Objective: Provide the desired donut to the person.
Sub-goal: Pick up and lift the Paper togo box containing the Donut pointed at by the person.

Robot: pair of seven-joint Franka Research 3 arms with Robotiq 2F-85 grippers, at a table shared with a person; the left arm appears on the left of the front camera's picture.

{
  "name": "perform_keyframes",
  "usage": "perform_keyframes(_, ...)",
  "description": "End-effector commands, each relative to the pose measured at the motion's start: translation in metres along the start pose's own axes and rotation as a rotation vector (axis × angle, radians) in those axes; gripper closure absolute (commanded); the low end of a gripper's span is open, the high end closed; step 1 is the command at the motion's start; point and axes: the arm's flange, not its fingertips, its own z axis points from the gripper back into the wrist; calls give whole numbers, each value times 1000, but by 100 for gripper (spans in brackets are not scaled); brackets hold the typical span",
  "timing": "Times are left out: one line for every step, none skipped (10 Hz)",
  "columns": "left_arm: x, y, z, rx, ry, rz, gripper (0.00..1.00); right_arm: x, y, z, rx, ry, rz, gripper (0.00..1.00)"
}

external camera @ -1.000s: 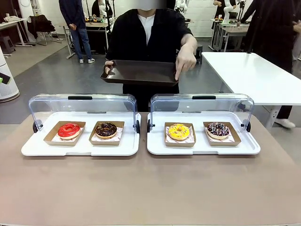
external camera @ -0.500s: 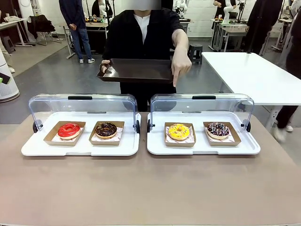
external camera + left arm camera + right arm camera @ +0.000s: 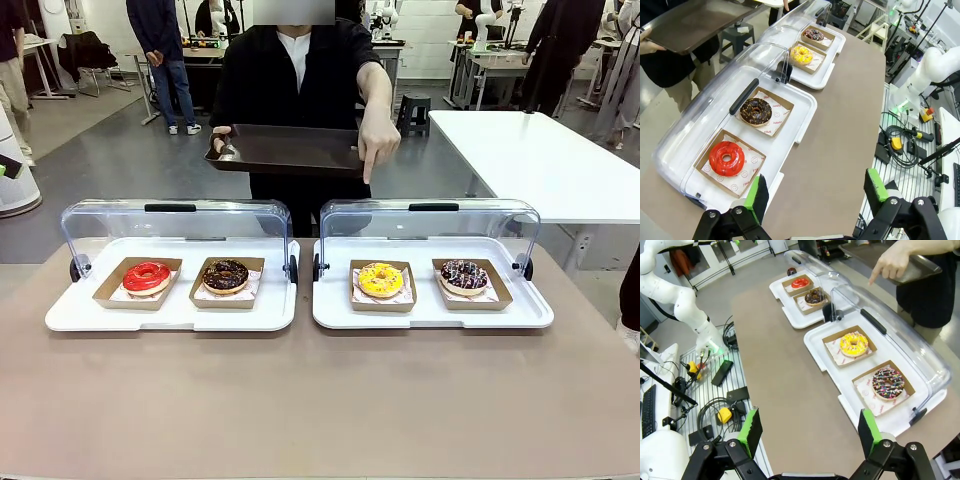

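The person [image 3: 295,70] stands at the far side holding a dark tray [image 3: 285,150] in one hand. The other hand [image 3: 378,135] points a finger down toward the yellow donut [image 3: 380,279]. Four donuts lie in cardboard trays: red [image 3: 147,276], chocolate [image 3: 225,274], yellow, and sprinkled chocolate [image 3: 464,275]. My left gripper [image 3: 815,192] is open, above the table's near side beside the red donut [image 3: 726,158]. My right gripper [image 3: 807,432] is open too, above the table edge short of the sprinkled donut [image 3: 888,383] and yellow donut [image 3: 853,344].
Two white serving trays [image 3: 180,315] [image 3: 430,315] stand side by side, each with a clear lid [image 3: 175,225] raised at the back. A white table [image 3: 540,160] stands at the far right. Cables [image 3: 715,405] and tools lie on the metal platform that the robot's arms are mounted on.
The person's pointing hand has shifted slightly left and lower, and the dark tray has moved a little left. The donuts have not moved.
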Motion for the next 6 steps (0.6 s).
perform_keyframes(2,-1,0,-7,-9,19,0,1,-2,-1,10,-19,10,0)
perform_keyframes(2,-1,0,-7,-9,19,0,1,-2,-1,10,-19,10,0)
perform_keyframes(2,-1,0,-7,-9,19,0,1,-2,-1,10,-19,10,0)
perform_keyframes(2,-1,0,-7,-9,19,0,1,-2,-1,10,-19,10,0)
perform_keyframes(2,-1,0,-7,-9,19,0,1,-2,-1,10,-19,10,0)
perform_keyframes(2,-1,0,-7,-9,19,0,1,-2,-1,10,-19,10,0)
